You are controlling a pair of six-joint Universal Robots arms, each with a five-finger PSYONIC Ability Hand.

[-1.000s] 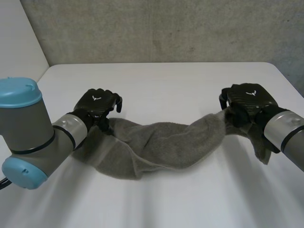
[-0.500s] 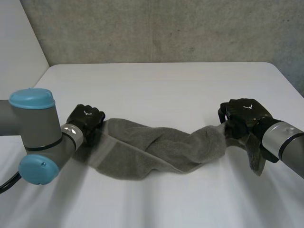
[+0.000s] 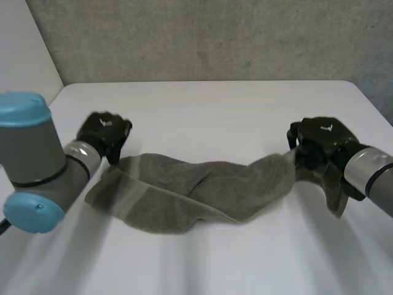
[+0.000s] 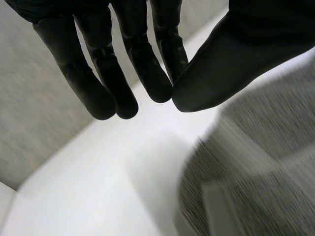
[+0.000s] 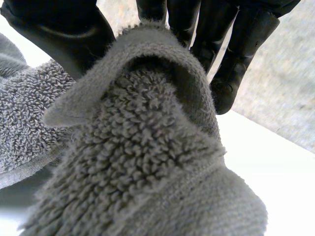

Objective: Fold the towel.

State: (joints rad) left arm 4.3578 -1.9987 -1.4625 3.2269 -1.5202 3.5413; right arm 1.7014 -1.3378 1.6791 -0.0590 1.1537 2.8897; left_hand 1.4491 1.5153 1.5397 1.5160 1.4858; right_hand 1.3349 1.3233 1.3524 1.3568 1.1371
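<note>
A grey towel (image 3: 196, 190) is seen stretched in a loose, rumpled band across the white tabletop (image 3: 209, 117), between the two hands. Its middle and left part are laid on the tabletop. Its right end is raised off the surface and clamped in the right hand (image 3: 322, 141), and a short flap is left hanging on the far side of that hand.

In the right wrist view, a fold of the towel (image 5: 147, 162) is pinched between the thumb (image 5: 64, 34) and the fingers (image 5: 231, 54).

The left hand (image 3: 104, 132) is held just beside the towel's left end, at its far corner. In the left wrist view its fingers (image 4: 106, 78) are shown extended with the thumb (image 4: 236, 49) close against them and nothing gripped. There the towel (image 4: 256, 167) is seen below the thumb, flat on the tabletop (image 4: 98, 196).

A grey concrete wall (image 3: 209, 37) is seen behind the tabletop.
</note>
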